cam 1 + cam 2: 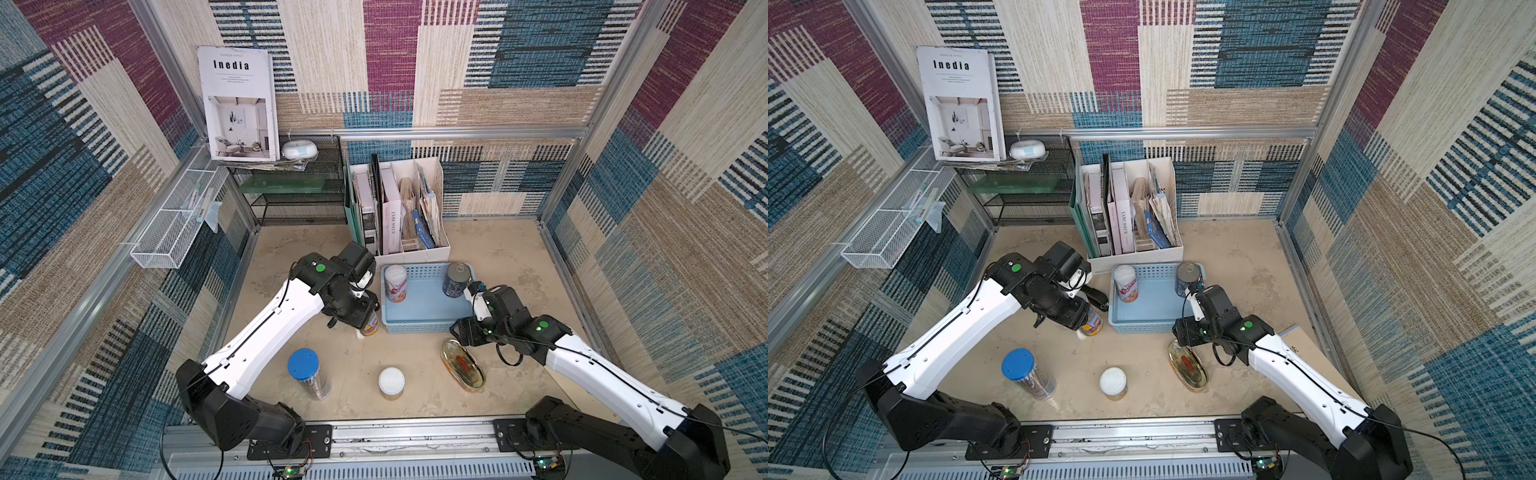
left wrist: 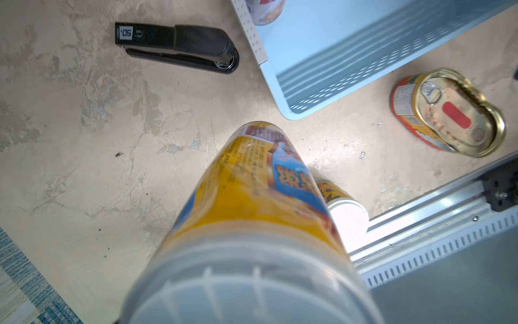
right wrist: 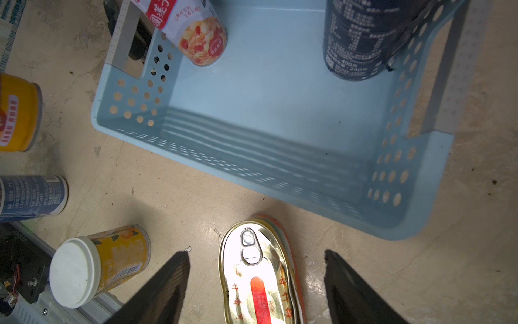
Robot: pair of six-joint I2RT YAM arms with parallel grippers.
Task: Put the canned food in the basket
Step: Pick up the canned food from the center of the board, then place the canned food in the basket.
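lurker: cans in both top views, where are they sitting?

regular: two are already standing in the basket (image 1: 422, 309), which sits right in front of the file organiser (image 1: 419, 250). the tall white-lidded can (image 1: 395, 284) is in one far corner and the dark pull-tab can (image 1: 457, 280) in the other. the flat oval gold tin (image 1: 463, 365), the short yellow can (image 1: 391, 383) and the blue-lidded pencil tube (image 1: 308, 372) are out on the table (image 1: 498, 257). the left gripper (image 1: 362, 319) is clamped on the second tall can (image 1: 370, 325), just outside the basket's near corner on the left arm's side. the right gripper (image 1: 459, 334) hangs over the end of the oval tin nearest the basket.

lurker: left wrist cam?

regular: that held can fills the middle, lid end right up against the lens, yellow label running off toward the table. can't see the grip itself from here. a black stapler (image 2: 176, 46) lies beside the basket's side wall, the oval tin lies near its front wall, and the short can peeks out from behind the held one.

lurker: and the right wrist?

regular: jaws spread wide, one dark finger (image 3: 168, 280) either side of the oval tin's pull-tab end, gripping nothing. the basket's just beyond the tin, both cans upright at its far wall.
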